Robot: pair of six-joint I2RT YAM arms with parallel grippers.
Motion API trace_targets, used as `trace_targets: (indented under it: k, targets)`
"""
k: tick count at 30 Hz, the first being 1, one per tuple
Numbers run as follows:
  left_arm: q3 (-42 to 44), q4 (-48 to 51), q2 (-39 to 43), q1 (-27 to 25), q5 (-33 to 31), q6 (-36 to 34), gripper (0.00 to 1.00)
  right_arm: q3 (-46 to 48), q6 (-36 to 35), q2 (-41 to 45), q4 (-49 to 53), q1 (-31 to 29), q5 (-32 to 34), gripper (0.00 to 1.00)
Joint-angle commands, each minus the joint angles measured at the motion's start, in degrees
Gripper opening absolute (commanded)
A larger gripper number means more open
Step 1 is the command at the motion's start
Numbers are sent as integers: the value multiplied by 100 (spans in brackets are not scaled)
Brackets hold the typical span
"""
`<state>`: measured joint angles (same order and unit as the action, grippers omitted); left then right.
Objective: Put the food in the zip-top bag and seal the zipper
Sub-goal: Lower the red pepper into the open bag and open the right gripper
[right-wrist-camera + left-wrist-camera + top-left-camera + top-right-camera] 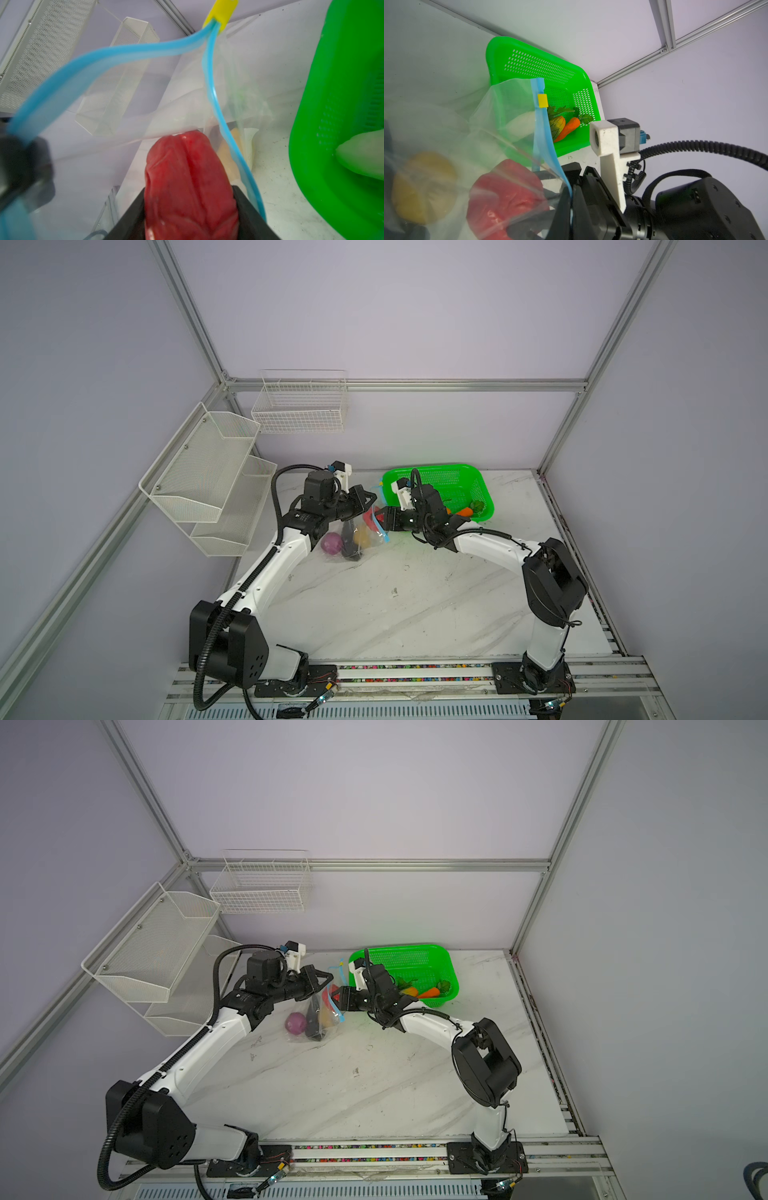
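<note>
We see left gripper [370, 501] clamped tight on zipper [124, 49], holding zip-top bag [483, 116] mouth agape. Right gripper [189, 189], jaws half-spread, grips red pepper [187, 162] inside opening. Purple onion [331, 543], potato [423, 187] bagged below left gripper. Carrot [568, 128] in green basket [529, 62] beside right gripper.

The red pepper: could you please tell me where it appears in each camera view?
Both top views: the red pepper sits at the mouth of the bag.
Left wrist: the pepper shows through the bag's plastic.
Right wrist: the pepper is clamped in the right gripper, between the zipper strips.
Shared landmark: the green basket.
</note>
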<state>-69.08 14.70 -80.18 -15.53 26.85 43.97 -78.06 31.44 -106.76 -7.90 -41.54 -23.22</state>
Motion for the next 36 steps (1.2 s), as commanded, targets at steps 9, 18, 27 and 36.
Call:
trace_targets:
  k: [9, 18, 27, 36]
  targets:
    - [183, -277, 161, -29, 138, 49, 0, -172, -50, -109, 368, -47, 183, 44]
    - [215, -370, 108, -26, 170, 90, 0, -150, -34, 9, 359, -51, 152, 55]
    - [207, -394, 82, -21, 163, 113, 0, -141, -76, 85, 399, -47, 247, 69]
    - [201, -390, 73, -23, 149, 95, 0, -173, -143, 211, 434, -47, 340, 77]
